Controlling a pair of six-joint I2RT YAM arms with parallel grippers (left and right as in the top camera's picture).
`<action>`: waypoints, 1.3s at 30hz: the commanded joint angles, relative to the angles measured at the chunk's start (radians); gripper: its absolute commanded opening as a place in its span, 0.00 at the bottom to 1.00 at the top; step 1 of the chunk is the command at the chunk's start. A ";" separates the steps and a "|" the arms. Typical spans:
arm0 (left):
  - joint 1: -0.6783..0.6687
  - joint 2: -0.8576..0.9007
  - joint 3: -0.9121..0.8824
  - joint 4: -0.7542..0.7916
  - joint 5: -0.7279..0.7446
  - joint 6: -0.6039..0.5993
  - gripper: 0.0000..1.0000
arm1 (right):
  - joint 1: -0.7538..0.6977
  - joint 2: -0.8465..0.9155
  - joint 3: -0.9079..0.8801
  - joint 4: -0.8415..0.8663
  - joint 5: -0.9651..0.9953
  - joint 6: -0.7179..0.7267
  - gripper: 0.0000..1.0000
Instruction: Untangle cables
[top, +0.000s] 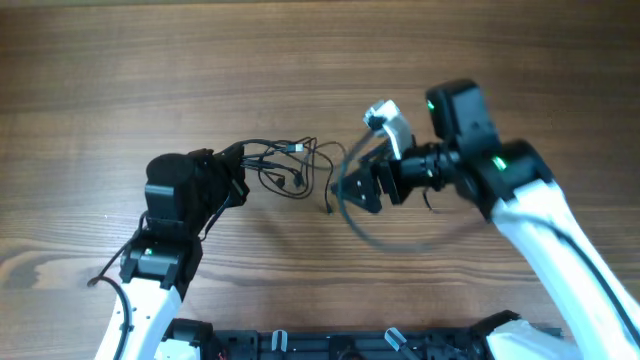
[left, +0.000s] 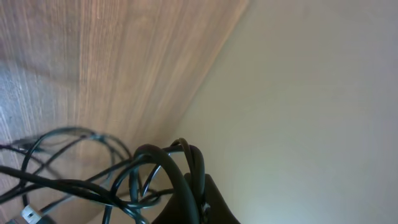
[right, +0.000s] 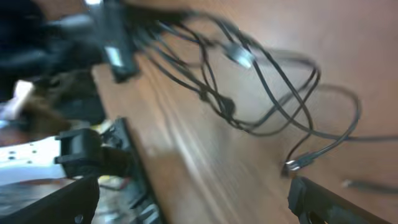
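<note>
Two arms meet near the middle of the wooden table (top: 120, 60), with the cables (top: 290, 165) between them. The cords hang as a loose tangle of thin black loops above the wood. Its left side is gathered at the left pincer (top: 232, 178), which is pressed together and pinching a bunch of the cords. In the left wrist view several loops arch over its dark fingertip. The right pincer (top: 338, 188) is spread wide just to the right of the tangle and has nothing between its fingers. A loose end with a small plug (right: 292, 165) hangs in the air close to one of its fingers; whether it touches is unclear in the blur.

Bare wood runs wide on the far side of the tangle and out to the left and right. On the near side the two forearms close in, and a black rail (top: 330, 345) lines the table's near edge between the arm bases. From the left wrist, a table edge runs on a slant against a plain pale surface, beyond the loops.
</note>
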 joint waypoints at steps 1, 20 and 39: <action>0.003 0.014 0.012 0.009 -0.017 -0.157 0.04 | 0.116 -0.108 0.003 0.031 0.162 -0.002 1.00; 0.003 -0.024 0.013 0.265 0.009 -0.157 0.04 | 0.320 0.156 0.003 0.060 0.443 1.728 1.00; -0.037 -0.024 0.013 0.404 -0.040 -0.157 0.04 | 0.392 0.648 0.003 0.919 0.321 1.932 0.67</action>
